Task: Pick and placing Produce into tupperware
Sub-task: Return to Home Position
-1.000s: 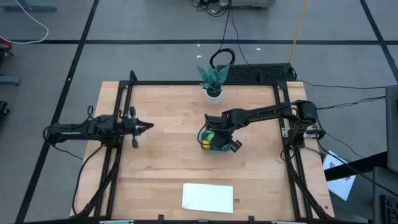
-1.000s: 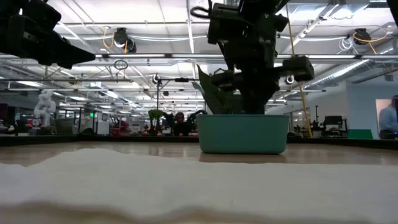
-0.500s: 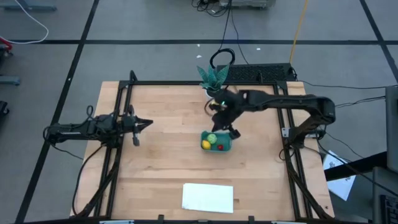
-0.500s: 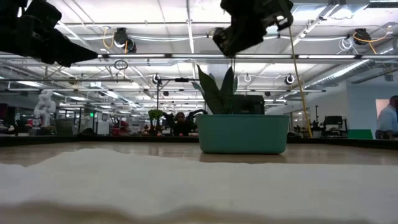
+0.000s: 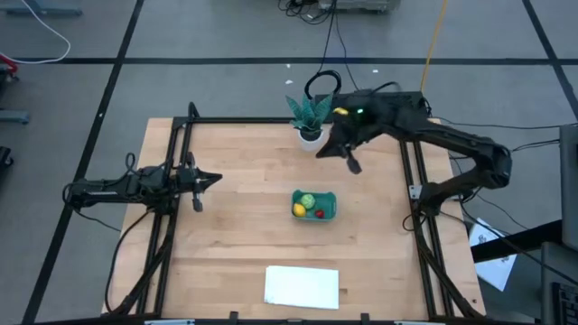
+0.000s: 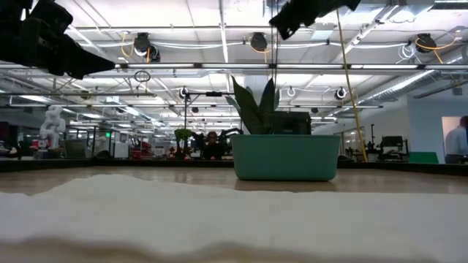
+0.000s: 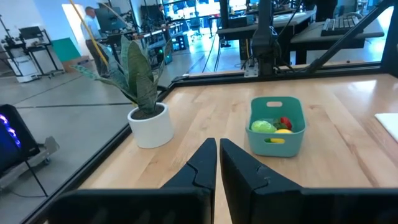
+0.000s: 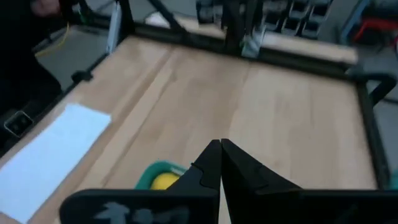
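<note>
The teal tupperware (image 5: 326, 206) stands on the table's middle, its base flat on the wood. In it lie the produce: a yellow lemon (image 5: 299, 210), a round green piece (image 5: 308, 199) and a small red piece (image 5: 318, 213). The left wrist view shows the tupperware (image 7: 276, 133) with all three inside. My right gripper (image 5: 323, 149) hangs shut and empty high above the table, beyond the tub's far side; its wrist view shows shut fingers (image 8: 219, 149) over the tub's rim (image 8: 151, 170). My left gripper (image 5: 217, 180) waits shut at the left, pointing level (image 7: 217, 144).
A leafy plant in a white pot (image 5: 310, 116) stands at the far edge, close beside my right gripper. A flat white sheet (image 5: 302, 286) lies near the front edge. Black frame rails (image 5: 172, 226) run along the table's sides.
My right gripper has risen from just over the tupperware and gone toward the table's far edge, turning as it went, and now hangs high beside the plant. The tub and the produce in it have stayed where they were.
</note>
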Robot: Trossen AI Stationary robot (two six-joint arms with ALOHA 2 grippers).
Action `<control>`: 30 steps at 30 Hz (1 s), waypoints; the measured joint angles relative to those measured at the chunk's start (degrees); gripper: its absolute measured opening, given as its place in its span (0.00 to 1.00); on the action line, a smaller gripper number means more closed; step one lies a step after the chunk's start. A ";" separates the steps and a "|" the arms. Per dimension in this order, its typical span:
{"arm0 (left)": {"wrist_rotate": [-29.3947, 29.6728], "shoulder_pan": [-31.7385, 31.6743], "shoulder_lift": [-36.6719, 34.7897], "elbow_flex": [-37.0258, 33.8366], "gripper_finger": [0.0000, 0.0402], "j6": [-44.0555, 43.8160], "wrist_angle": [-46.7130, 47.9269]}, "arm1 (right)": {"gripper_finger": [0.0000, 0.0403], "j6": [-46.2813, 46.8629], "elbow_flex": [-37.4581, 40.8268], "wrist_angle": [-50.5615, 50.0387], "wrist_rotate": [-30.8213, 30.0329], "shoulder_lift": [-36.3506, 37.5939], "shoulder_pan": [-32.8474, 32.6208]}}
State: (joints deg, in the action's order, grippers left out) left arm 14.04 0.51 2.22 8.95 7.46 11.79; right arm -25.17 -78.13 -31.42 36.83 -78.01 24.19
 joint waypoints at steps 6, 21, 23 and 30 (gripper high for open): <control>0.04 0.00 0.00 0.00 0.06 -0.11 0.00 | 0.00 3.89 2.10 2.59 1.40 8.15 0.31; 2.60 0.00 0.00 0.00 0.06 -0.58 -5.03 | 0.00 22.99 33.14 26.88 -19.65 28.79 -15.03; 2.63 0.00 0.00 0.00 0.06 -0.46 -5.40 | 0.00 22.94 34.89 27.15 -22.15 31.33 -17.13; 2.63 0.00 -0.04 0.00 0.06 -0.26 -5.92 | 0.00 24.65 39.72 27.06 -38.42 39.05 -22.28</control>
State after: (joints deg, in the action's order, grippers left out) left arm 16.67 0.51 2.17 8.95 7.20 5.87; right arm -0.52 -38.41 -4.36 -1.59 -38.96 1.91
